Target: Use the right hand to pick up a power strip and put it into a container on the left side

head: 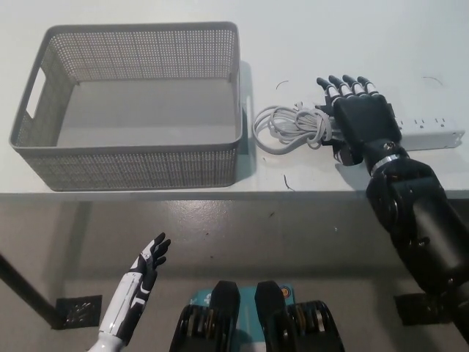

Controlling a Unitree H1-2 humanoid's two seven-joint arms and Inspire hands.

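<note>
On my table (146, 11): grey basket (132, 158), left, nothing inside. Power strip (429, 130), right, its coiled cord (293, 128) just beside the basket. My right hand (357, 117) lies over the strip, fingers spread, gripping nothing. Left hand (146, 268) low, open.

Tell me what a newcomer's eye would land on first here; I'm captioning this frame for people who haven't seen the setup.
The black right hand stands out most, spread flat over the white power strip at the table's right, fingers apart and not yet closed. Beside it lies the strip's coiled white cord, and left of that the big empty grey mesh basket. The white left hand rests open below the table edge, lower left.
</note>
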